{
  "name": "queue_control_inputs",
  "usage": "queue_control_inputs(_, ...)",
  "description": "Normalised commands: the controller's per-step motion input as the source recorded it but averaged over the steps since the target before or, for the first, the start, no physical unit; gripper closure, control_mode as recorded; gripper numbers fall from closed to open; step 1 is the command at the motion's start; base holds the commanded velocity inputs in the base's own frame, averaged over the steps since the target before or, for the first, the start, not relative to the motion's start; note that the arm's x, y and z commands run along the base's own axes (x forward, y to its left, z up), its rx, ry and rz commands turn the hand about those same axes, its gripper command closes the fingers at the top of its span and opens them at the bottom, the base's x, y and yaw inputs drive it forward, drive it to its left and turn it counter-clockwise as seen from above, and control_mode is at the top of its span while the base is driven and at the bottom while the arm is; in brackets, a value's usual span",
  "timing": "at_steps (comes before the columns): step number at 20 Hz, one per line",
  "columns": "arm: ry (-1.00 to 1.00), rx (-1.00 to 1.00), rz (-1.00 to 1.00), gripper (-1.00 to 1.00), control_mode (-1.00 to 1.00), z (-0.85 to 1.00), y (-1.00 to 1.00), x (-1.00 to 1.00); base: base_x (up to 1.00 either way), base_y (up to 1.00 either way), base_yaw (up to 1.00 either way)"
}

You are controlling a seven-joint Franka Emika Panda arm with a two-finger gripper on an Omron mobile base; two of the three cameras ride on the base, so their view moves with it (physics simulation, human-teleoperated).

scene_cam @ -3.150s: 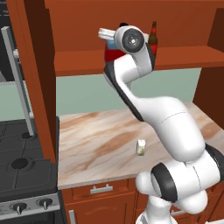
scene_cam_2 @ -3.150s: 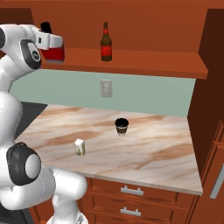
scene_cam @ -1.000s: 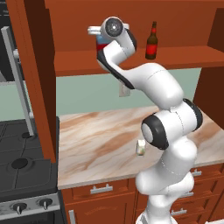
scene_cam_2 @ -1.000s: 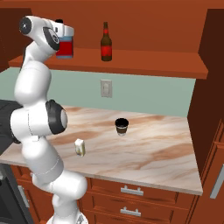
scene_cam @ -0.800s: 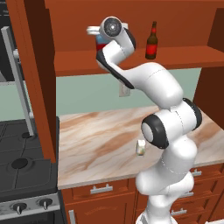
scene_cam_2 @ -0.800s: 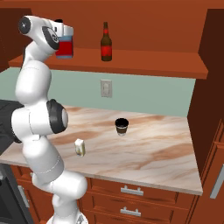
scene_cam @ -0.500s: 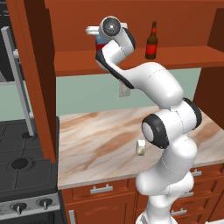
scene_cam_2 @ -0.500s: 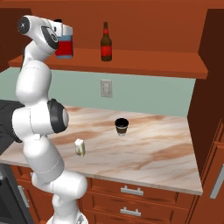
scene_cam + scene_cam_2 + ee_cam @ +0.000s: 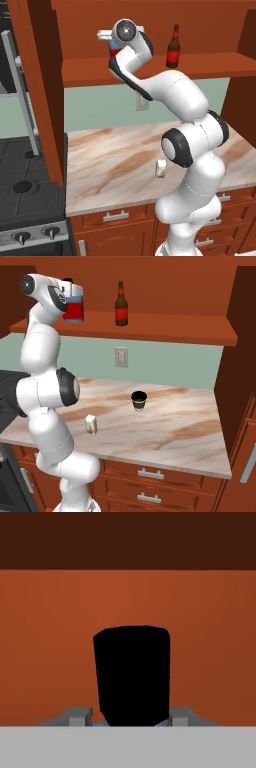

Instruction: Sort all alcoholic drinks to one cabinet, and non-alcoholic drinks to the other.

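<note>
Right base view shows the gripper (image 9: 70, 293) up at the cabinet shelf (image 9: 165, 326), with the squat red bottle (image 9: 74, 310) directly under it, its base on or just above the plank. Whether the fingers clamp the bottle or have let go cannot be told: in the hand view the black cap (image 9: 132, 674) stands between the two grey fingertips (image 9: 79, 716), which sit just beside it with a sliver of gap at most. The slim brown bottle (image 9: 120, 305) stands on the same shelf, off to the gripper's side and well apart. The carton (image 9: 91, 424) and the lidded cup (image 9: 139, 401) wait on the counter (image 9: 190, 431) far below the gripper. To finish this placing well, I judge the fingers should spread evenly clear of the cap, then the hand should lift straight up before backing out, so the bottle is not tipped or dragged.
</note>
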Motion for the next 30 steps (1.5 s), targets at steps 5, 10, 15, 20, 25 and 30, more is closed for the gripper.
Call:
queue_control_inputs(5, -0.01, 0.0, 0.0, -1.0, -1.0, 0.0, 0.01, 0.07, 0.0, 0.0, 0.0)
queue_control_inputs(10, -0.03, 0.0, 0.0, -1.0, -1.0, 0.02, 0.0, 0.03, 0.0, 0.0, 0.0)
queue_control_inputs(15, -0.01, 0.0, 0.0, -1.0, -1.0, 0.13, 0.0, 0.0, 0.0, 0.0, 0.0)
queue_control_inputs(20, 0.0, -0.01, 0.0, -1.0, -1.0, 0.15, 0.0, -0.09, 0.0, 0.0, 0.0)
queue_control_inputs(25, 0.0, -0.02, 0.0, -1.0, -1.0, 0.11, 0.0, -0.14, 0.0, 0.0, 0.0)
queue_control_inputs(30, 0.01, -0.03, 0.0, -1.0, -1.0, 0.0, 0.0, -0.21, 0.0, 0.0, 0.0)
